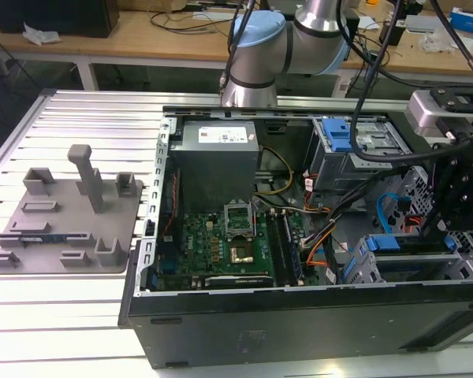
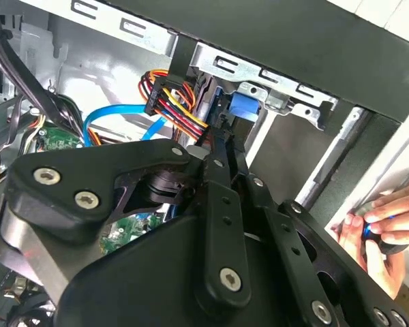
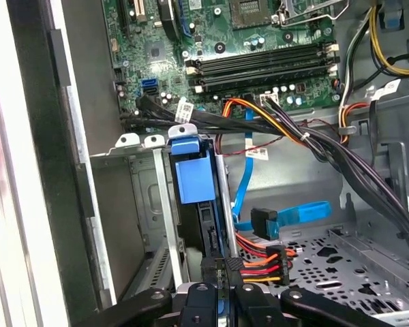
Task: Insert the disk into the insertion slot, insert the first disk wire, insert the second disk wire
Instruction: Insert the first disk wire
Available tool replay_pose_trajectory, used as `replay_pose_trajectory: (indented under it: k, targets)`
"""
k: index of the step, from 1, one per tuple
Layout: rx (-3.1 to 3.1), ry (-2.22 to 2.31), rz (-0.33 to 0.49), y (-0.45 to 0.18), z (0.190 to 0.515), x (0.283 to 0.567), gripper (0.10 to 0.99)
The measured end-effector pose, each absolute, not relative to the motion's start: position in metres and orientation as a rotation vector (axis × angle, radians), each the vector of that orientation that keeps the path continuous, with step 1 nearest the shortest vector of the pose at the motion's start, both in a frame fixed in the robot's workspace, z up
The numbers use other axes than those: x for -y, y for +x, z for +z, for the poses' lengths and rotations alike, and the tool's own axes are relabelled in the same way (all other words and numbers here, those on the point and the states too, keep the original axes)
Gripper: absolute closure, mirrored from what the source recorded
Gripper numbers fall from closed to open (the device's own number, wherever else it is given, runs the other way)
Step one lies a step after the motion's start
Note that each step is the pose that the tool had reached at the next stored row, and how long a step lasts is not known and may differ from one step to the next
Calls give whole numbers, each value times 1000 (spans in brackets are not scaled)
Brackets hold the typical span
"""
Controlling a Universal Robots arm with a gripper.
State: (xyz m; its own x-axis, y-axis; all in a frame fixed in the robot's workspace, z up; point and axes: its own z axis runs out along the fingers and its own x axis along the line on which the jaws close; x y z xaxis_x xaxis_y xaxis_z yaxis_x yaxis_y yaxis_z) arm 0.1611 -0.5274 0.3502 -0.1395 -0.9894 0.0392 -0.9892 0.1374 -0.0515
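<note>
Counting one disk (image 3: 193, 170), set on edge in the insertion slot (image 3: 140, 204), which sits at four o'clock in the exterior view, with open room in the cage beside it. One claw (image 3: 221, 266) has its fingers drawn together at the disk's near edge. Two wires lie just beside it: one blue wire (image 3: 293, 214) and one red-orange-yellow bundle (image 3: 259, 262). One person's two hands are at the edge of the computer case (image 1: 299, 323). The case stands on a slatted metal table (image 1: 87, 118), with wooden benches (image 1: 142, 35) behind

Place: robotics lab | slotted aluminium table (image 1: 94, 126) | cluttered wooden workbenches (image 1: 142, 35) | open computer case (image 1: 299, 331)
</note>
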Motion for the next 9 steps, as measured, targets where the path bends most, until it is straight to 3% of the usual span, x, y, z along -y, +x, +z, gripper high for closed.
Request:
replay_pose_trajectory:
  k: [9]
  targets:
    - [-2366, -2059, -102, 161, 356, 526, 922]
